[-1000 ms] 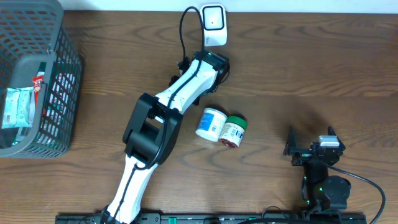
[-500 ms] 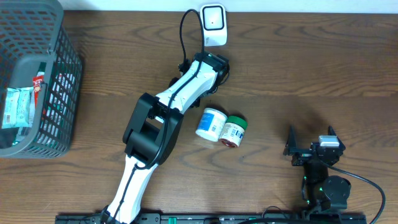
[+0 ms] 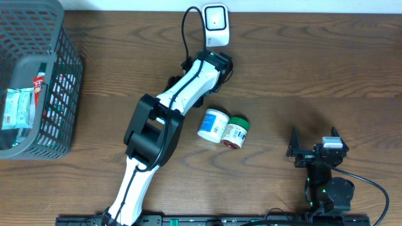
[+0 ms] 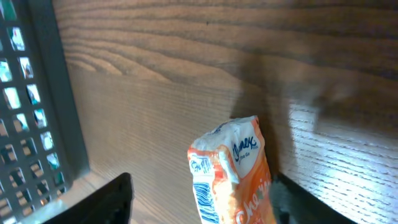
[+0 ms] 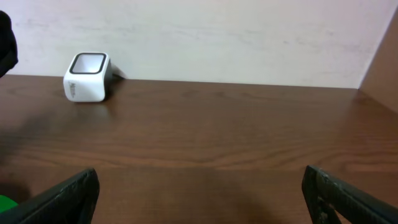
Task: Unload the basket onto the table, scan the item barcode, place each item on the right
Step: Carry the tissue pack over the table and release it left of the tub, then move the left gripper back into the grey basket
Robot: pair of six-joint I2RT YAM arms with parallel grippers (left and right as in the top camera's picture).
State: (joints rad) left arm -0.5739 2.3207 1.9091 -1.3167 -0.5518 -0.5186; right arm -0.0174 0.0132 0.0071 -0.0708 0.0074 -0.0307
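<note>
The left gripper [image 4: 202, 190] hangs just in front of the scanner [image 3: 215, 25], its 2 fingers [image 4: 118, 199] now spread well wider than the orange-and-white snack packet [image 4: 231, 171] between them. A second ago they were pinched shut, and the arm has not shifted on the table [image 3: 314, 75] since. In the wrist view a clear gap shows on one side of the packet. The other side lies against, or just beside, the opposite finger. The packet looks let go and resting on the wood, though contact with that finger cannot be ruled out. From overhead it is hidden beneath the arm.

The release suggests this item's pass before the scanner is over, or that a fresh grip is coming. Blue print shows on the packet's lower edge, but it is too blurred to tell whether it is the barcode or which way it faces.

2 jars, 1 white-lidded [image 3: 213, 124] and 1 green-lidded [image 3: 236, 132], lie touching, further out in front of the scanner. The basket [image 3: 59, 94] stands well to the scanner's left. The right gripper [image 5: 200, 180], far from the scanner, is spread wide and holds nothing.
</note>
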